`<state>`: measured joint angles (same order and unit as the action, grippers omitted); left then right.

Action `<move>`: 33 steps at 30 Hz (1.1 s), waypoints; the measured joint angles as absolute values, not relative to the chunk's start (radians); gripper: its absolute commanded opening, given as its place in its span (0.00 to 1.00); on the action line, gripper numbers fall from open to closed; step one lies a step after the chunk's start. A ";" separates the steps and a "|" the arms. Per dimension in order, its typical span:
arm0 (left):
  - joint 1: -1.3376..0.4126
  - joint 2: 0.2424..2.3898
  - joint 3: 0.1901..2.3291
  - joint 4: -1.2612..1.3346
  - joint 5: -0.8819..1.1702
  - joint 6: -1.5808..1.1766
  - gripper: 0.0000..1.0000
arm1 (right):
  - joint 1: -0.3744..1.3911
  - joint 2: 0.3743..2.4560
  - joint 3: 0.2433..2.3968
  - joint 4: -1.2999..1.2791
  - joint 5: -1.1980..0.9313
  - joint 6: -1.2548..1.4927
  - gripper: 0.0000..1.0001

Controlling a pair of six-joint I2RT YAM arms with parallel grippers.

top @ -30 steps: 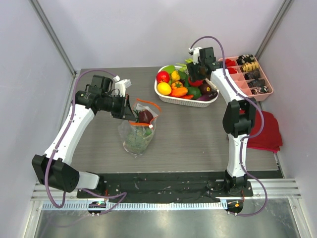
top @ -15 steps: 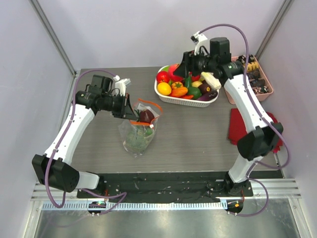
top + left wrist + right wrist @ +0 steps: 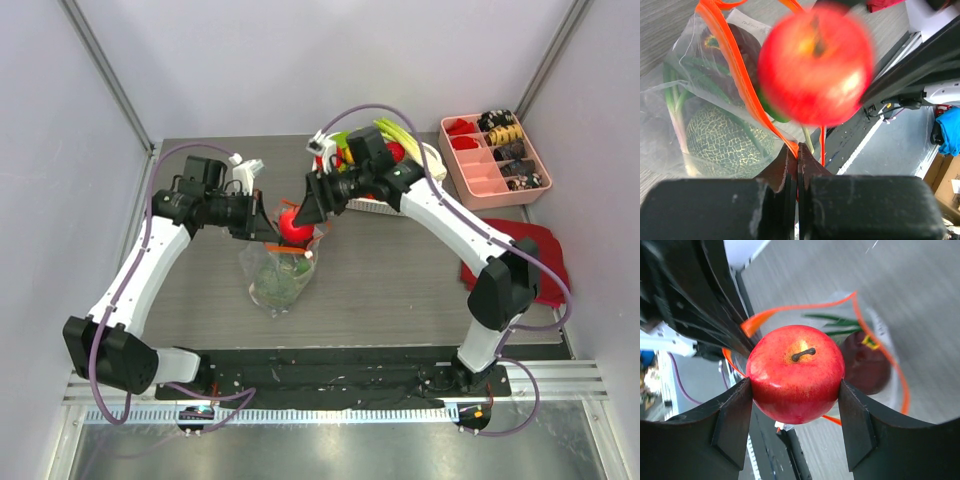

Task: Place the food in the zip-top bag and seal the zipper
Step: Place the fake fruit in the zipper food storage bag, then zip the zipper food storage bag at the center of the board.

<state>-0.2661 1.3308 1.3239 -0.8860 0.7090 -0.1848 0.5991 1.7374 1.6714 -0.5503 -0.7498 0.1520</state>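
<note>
The zip-top bag (image 3: pixel 278 275) lies at the table's left centre, its mouth held up. My left gripper (image 3: pixel 268 238) is shut on the orange-red zipper (image 3: pixel 735 75), pinching it between the fingertips (image 3: pixel 798 150). Inside the bag are a netted grey-green round head (image 3: pixel 725 137), green stalks and a dark red piece (image 3: pixel 865 365). My right gripper (image 3: pixel 300 218) is shut on a round red fruit (image 3: pixel 795 372), one finger (image 3: pixel 735 410) on each side. The fruit (image 3: pixel 292 222) hangs just above the open mouth, right next to the left fingers.
A white basket (image 3: pixel 432 168) of more toy food stands at the back, mostly hidden by my right arm. A pink divided tray (image 3: pixel 495 150) sits at the back right. A dark red cloth (image 3: pixel 540 255) lies at the right edge.
My right arm has swung left from the basket, carrying the red fruit to just above the bag's mouth. The left arm and bag have stayed put.
</note>
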 measured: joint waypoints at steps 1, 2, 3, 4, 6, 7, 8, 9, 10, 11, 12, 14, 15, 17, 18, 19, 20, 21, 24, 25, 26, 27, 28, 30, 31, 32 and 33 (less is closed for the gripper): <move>-0.266 1.328 1.323 -0.886 0.710 -0.184 0.00 | 0.615 1.742 1.658 -0.551 -0.748 0.147 0.51; -0.266 1.327 1.323 -0.884 0.710 -0.184 0.00 | 0.631 1.742 1.644 -0.556 -0.744 0.139 0.59; -0.266 1.326 1.323 -0.885 0.710 -0.184 0.00 | 0.651 1.742 1.633 -0.562 -0.732 0.126 0.75; -0.266 1.324 1.321 -0.896 0.710 -0.183 0.00 | 0.663 1.742 1.628 -0.568 -0.717 0.113 0.81; -0.264 1.318 1.314 -0.900 0.710 -0.181 0.00 | 0.688 1.742 1.625 -0.595 -0.693 0.082 0.94; -0.263 1.317 1.313 -0.896 0.710 -0.181 0.00 | 0.699 1.742 1.626 -0.611 -0.686 0.072 0.97; -0.263 1.316 1.313 -0.892 0.711 -0.179 0.00 | 0.707 1.742 1.627 -0.624 -0.680 0.061 0.99; -0.263 1.315 1.311 -0.889 0.711 -0.178 0.00 | 0.713 1.742 1.635 -0.643 -0.672 0.051 1.00; -0.263 1.314 1.311 -0.889 0.711 -0.176 0.00 | 0.717 1.742 1.644 -0.659 -0.669 0.044 1.00; -0.263 1.312 1.309 -0.888 0.711 -0.175 0.00 | 0.718 1.742 1.652 -0.669 -0.667 0.038 1.00; -0.263 1.309 1.305 -0.887 0.712 -0.174 0.00 | 0.713 1.741 1.666 -0.681 -0.666 0.035 1.00; -0.263 1.302 1.299 -0.887 0.711 -0.171 0.00 | 0.680 1.736 1.687 -0.683 -0.664 0.034 0.98; -0.263 1.299 1.297 -0.887 0.711 -0.170 0.00 | 0.655 1.731 1.691 -0.682 -0.662 0.036 0.96; -0.263 1.291 1.293 -0.886 0.711 -0.167 0.00 | 0.605 1.715 1.692 -0.683 -0.639 0.043 0.91; -0.263 1.287 1.291 -0.886 0.711 -0.165 0.00 | 0.580 1.707 1.691 -0.684 -0.619 0.044 0.86; -0.263 1.283 1.288 -0.886 0.711 -0.162 0.00 | 0.554 1.698 1.686 -0.684 -0.591 0.046 0.84; -0.263 1.281 1.286 -0.886 0.711 -0.159 0.00 | 0.537 1.692 1.681 -0.685 -0.570 0.047 0.83; -0.263 1.280 1.285 -0.887 0.711 -0.157 0.00 | 0.521 1.685 1.670 -0.685 -0.549 0.047 0.82; -0.263 1.279 1.285 -0.886 0.712 -0.152 0.00 | 0.515 1.678 1.630 -0.700 -0.512 0.051 0.81; -0.263 1.279 1.285 -0.886 0.712 -0.152 0.00 | 0.521 1.679 1.617 -0.705 -0.506 0.052 0.81; -0.263 1.279 1.285 -0.886 0.712 -0.150 0.00 | 0.524 1.682 1.609 -0.712 -0.505 0.054 0.79; -0.263 1.279 1.285 -0.886 0.713 -0.150 0.00 | 0.527 1.690 1.604 -0.721 -0.506 0.056 0.78; -0.263 1.279 1.285 -0.885 0.713 -0.149 0.00 | 0.529 1.701 1.604 -0.727 -0.509 0.059 0.77; -0.263 1.276 1.280 -0.883 0.714 -0.149 0.00 | 0.533 1.726 1.604 -0.727 -0.524 0.068 0.72; -0.263 1.272 1.275 -0.883 0.715 -0.148 0.00 | 0.534 1.740 1.604 -0.727 -0.533 0.073 0.70; -0.263 1.268 1.271 -0.882 0.717 -0.147 0.00 | 0.535 1.756 1.604 -0.726 -0.540 0.080 0.61; -0.263 1.264 1.267 -0.883 0.719 -0.146 0.00 | 0.535 1.772 1.604 -0.727 -0.546 0.086 0.53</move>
